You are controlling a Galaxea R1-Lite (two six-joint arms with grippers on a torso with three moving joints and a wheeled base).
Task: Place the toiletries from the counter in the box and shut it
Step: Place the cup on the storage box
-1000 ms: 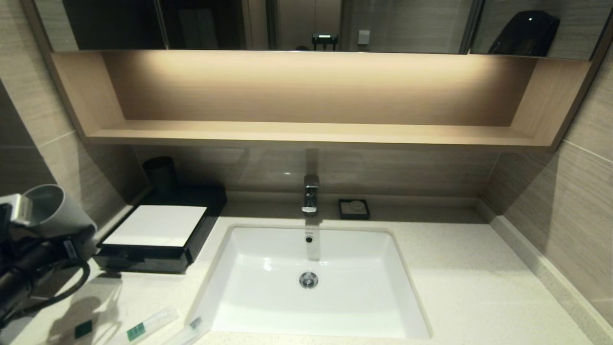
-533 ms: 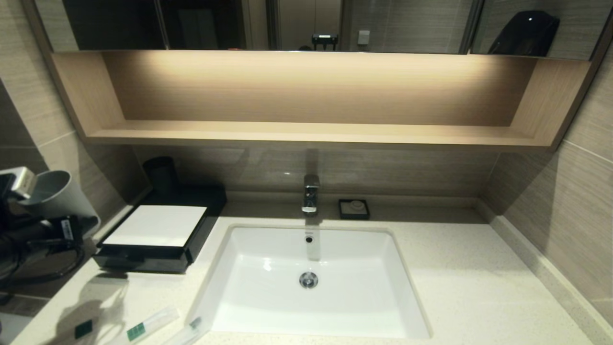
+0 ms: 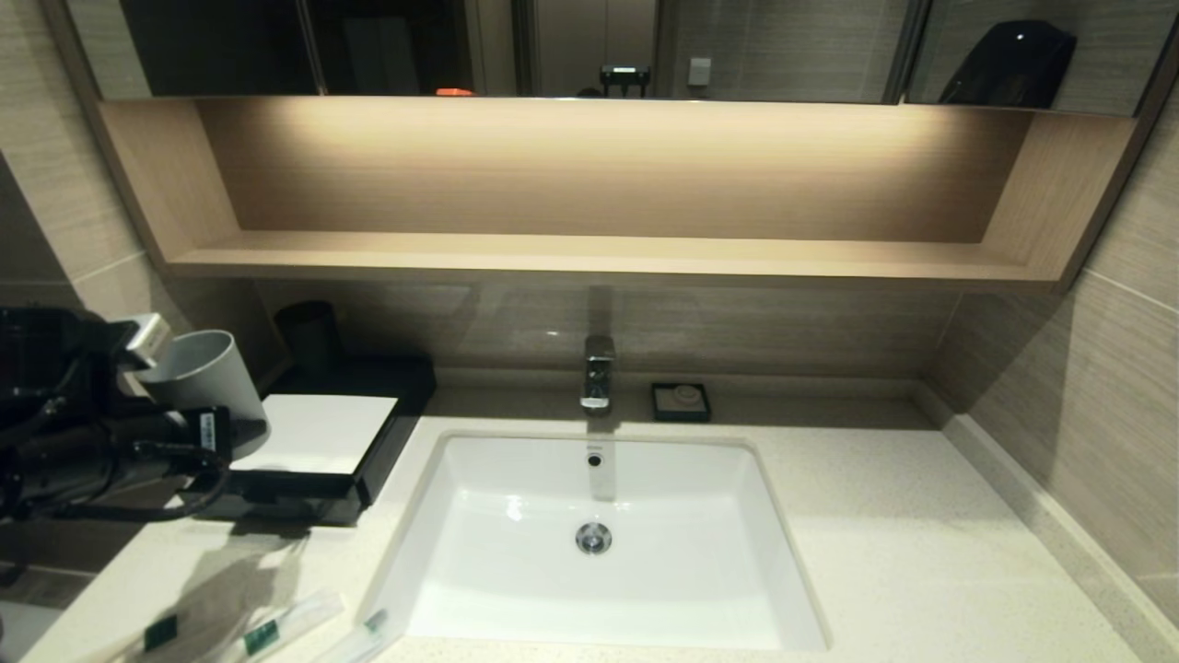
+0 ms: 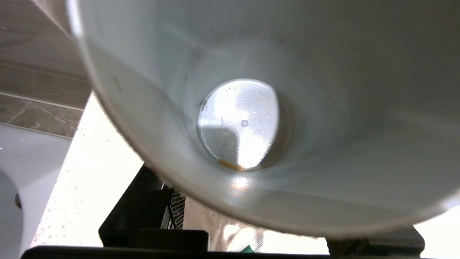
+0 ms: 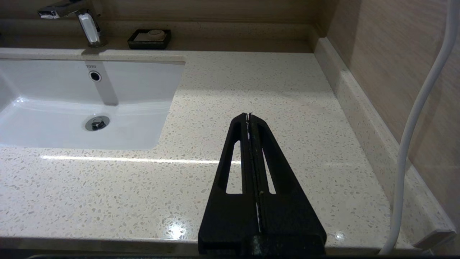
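Since a second ago, we have swung our left hand [image 3: 161, 364], gripping the grey cup [image 3: 204, 373], rightward over the box [image 3: 313, 433] at the desk's [image 3: 875, 516] back-left corner, probably to clear it aside. Toiletries [image 3: 276, 628] lie along the front-left edge. Our right hand [image 5: 248, 118] hangs shut over the desk's right side.

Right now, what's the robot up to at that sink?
The left end effector holds a light grey cup in the air over the left end of the black box, which looks shut. Wrapped toiletries lie on the counter in front, none boxed yet. The right end effector hangs shut and idle over the counter right of the sink.
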